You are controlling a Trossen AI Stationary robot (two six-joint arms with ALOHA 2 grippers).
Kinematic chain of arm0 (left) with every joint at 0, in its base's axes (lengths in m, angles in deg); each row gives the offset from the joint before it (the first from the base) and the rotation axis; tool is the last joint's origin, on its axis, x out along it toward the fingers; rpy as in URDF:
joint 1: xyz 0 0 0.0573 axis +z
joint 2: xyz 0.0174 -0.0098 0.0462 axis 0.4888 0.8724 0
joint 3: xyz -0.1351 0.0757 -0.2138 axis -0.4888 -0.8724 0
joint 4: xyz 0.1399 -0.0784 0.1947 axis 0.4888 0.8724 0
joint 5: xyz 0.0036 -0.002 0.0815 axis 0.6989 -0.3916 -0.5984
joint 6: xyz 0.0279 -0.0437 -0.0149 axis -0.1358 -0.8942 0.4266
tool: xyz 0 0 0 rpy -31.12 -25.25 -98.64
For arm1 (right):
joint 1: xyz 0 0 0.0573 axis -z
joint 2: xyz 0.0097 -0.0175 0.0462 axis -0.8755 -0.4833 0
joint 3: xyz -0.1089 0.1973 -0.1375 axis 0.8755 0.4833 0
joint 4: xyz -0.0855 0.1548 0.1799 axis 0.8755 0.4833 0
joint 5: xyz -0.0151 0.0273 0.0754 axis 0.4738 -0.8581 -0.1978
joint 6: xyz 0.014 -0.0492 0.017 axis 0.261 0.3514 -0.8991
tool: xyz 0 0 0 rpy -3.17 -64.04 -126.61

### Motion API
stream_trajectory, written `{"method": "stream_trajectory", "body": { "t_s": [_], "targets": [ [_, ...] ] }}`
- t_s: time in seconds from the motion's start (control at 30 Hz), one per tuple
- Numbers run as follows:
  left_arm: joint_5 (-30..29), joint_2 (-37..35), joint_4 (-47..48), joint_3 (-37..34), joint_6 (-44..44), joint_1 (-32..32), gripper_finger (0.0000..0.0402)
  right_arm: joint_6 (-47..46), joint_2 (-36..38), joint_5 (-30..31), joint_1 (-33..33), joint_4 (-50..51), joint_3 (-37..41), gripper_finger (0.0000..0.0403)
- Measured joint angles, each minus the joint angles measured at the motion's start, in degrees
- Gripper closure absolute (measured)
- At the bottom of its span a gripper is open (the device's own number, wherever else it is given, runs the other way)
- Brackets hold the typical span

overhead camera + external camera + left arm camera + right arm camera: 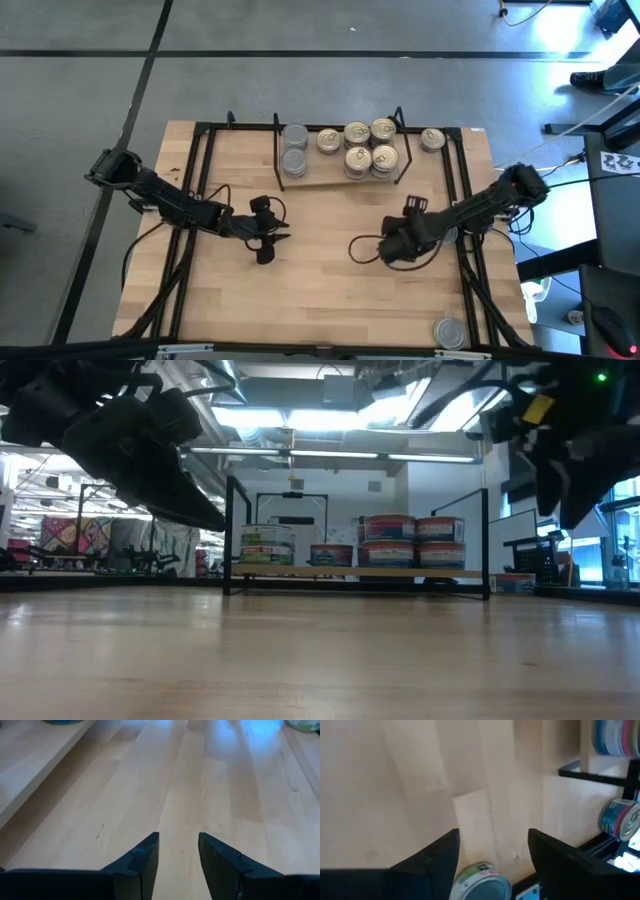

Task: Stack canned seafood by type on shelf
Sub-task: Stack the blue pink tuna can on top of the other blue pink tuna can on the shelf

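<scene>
Left hand, dark two-finger, sits centre-left over the light wooden desk, fingers part spread, empty. Black wire shelf w/ wooden board is upper centre, round flat tins stacked on it. Right hand, centre-right, spread above a green-label tin. Risk: off-centre squeeze could skid the tin away.

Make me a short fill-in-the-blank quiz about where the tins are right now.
1. Most tins stand on the ___ at the table's far edge.
2. One tin lies just outside the shelf's ___ end.
3. Another tin lies at the table's ___ right corner.

Answers: shelf; right; near
</scene>
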Motion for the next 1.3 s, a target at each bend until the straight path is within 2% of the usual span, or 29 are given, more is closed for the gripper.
{"method": "stream_trajectory", "body": {
  "t_s": [0.13,0.27,0.43,0.57,0.77,0.93,1.1,1.3],
  "targets": [
    [0.01,0.0,0.36,0.0,0.0,0.01,0.0266,-3.67,8.77,3.27,1.14,-0.57,6.92,0.0181],
    [0.01,0.0,0.27,0.0,0.0,0.2,0.0266,-8.96,19.86,6.6,6.15,-0.4,12.35,0.0187],
    [0.01,0.0,0.28,0.0,0.2,0.34,0.0266,-12.2,31.16,11.18,17.04,-0.29,15.05,0.0188],
    [0.0,0.0,0.28,0.0,0.2,0.34,0.0266,-9.19,35.98,12.98,28.51,-2.12,15.08,0.0188],
    [0.01,0.0,0.3,0.0,0.22,0.34,0.0266,0.11,37.11,11.04,45.99,-11.64,15.08,0.0188],
    [0.01,0.0,0.32,0.0,0.22,0.34,0.0266,8.97,34.46,8.52,60.03,-21.33,15.05,0.0188],
    [0.01,0.0,0.32,0.0,0.42,0.34,0.0266,14.96,30.1,1.98,73.09,-29.17,15.05,0.0188],
    [0.01,0.0,0.68,0.02,0.42,0.34,0.0266,16.48,24.35,0.14,74.93,-31.93,14.87,0.0218]
  ]
}}
